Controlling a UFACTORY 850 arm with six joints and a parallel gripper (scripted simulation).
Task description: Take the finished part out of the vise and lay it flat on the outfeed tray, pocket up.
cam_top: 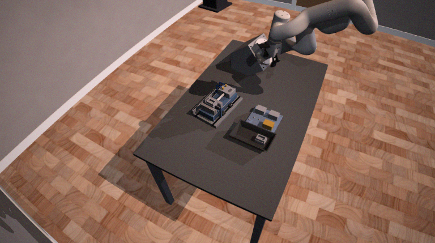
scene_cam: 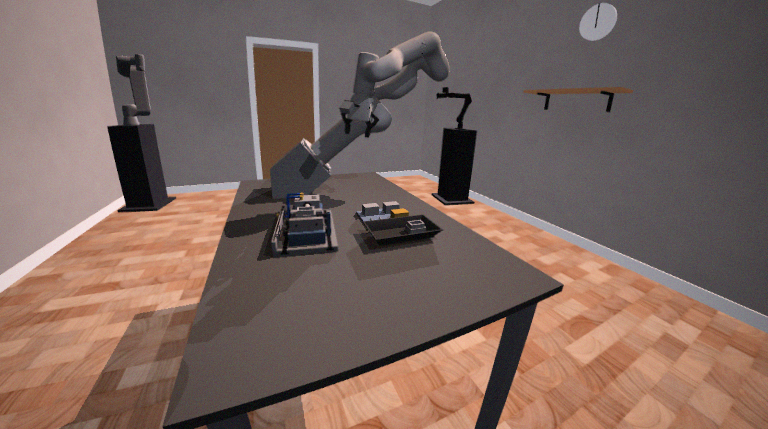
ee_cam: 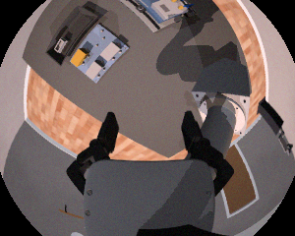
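Observation:
The blue and grey vise (cam_top: 216, 103) stands on the dark table, left of centre. A light grey part (cam_top: 214, 101) sits between its jaws. The dark outfeed tray (cam_top: 251, 134) lies to the right of the vise. A small grey block with a pocket (cam_top: 260, 137) lies on the tray's floor. My gripper (cam_top: 271, 58) is open and empty, high above the far end of the table near the arm's base, far from the vise and the tray.
A blue plate (cam_top: 265, 118) with two grey blocks and a yellow block (cam_top: 268, 124) adjoins the tray's far side. The arm's base block (scene_cam: 299, 168) stands at the far end of the table. Black pedestals stand on the floor beyond the table.

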